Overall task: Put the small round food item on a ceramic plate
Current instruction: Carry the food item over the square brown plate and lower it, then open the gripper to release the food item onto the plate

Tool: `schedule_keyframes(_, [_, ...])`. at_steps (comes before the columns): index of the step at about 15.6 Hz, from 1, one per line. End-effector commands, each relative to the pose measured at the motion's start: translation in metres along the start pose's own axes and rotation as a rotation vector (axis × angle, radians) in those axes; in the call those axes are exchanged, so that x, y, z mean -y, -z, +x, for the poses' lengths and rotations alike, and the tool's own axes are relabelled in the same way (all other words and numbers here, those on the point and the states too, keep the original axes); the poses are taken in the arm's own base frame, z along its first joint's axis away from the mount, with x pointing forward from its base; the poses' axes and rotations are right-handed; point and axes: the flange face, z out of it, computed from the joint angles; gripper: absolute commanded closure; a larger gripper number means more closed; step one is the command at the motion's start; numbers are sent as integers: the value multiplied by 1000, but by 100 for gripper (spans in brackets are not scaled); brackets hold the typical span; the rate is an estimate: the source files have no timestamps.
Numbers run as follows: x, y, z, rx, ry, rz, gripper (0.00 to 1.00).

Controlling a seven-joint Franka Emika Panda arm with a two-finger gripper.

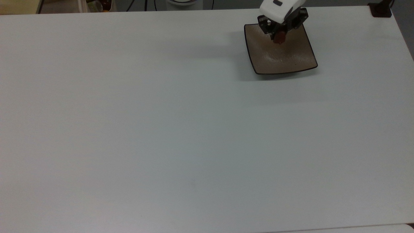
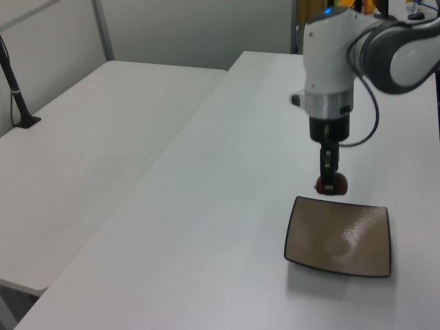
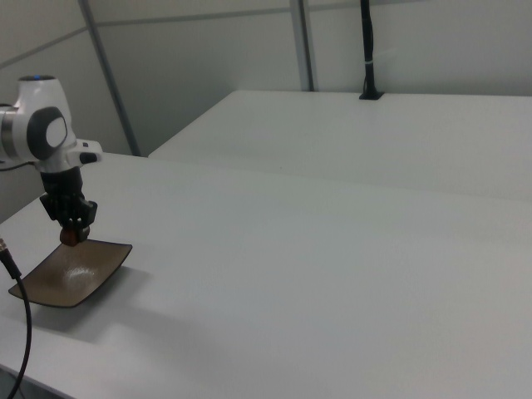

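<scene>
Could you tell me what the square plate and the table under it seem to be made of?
The plate: probably glazed ceramic, tan-brown with a dark rim, showing glossy highlights. The table: a smooth matte white top, likely laminate, though its look leaves that open.

End effector (image 3: 73,229) grips food item (image 3: 72,237) — above plate (image 3: 83,278).

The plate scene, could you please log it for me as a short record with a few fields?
gripper: shut on the small round food item, above the plate
food item: dark reddish-brown lump, held off the plate surface
ceramic plate: square, tan-brown, dark rim, nothing lying in it
plate position: near the far right corner of the table in the top view
task status: item not yet released
</scene>
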Motion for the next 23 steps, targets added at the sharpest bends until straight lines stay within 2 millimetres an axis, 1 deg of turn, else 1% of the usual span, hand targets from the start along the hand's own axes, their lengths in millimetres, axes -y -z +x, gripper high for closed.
schedule_keyframes(1, [10,-38,-8,-21,-21,16,68])
schedule_keyframes(3, [11,-56,-12,-34,-39,19,68])
schedule_keyframes(5, [21,-69,-15,-45,-49,20,68])
schedule_keyframes(8, [26,-93,-16,-43,-47,16,68])
schedule_keyframes(9, [27,-96,-15,-53,-47,16,67])
schedule_keyframes(11, [25,-109,-15,-58,-41,2,66])
schedule_keyframes(13, [27,-114,-18,-60,-22,-11,65])
schedule_keyframes(14, [28,-114,-18,-63,-21,-11,61])
schedule_keyframes(15, [28,-113,-17,-64,-22,-9,53])
schedule_keyframes(16, [27,-113,-17,-65,-22,-10,38])
schedule_keyframes(18, [28,-110,-16,-67,-23,-8,6])
schedule_keyframes(19, [27,-109,-16,-69,-23,-9,0])
schedule_keyframes(20, [27,-107,-15,-74,-24,-8,0])
schedule_keyframes(22, [28,-91,-11,-93,-27,-1,0])
schedule_keyframes(23, [28,-77,-10,-117,-24,2,0])
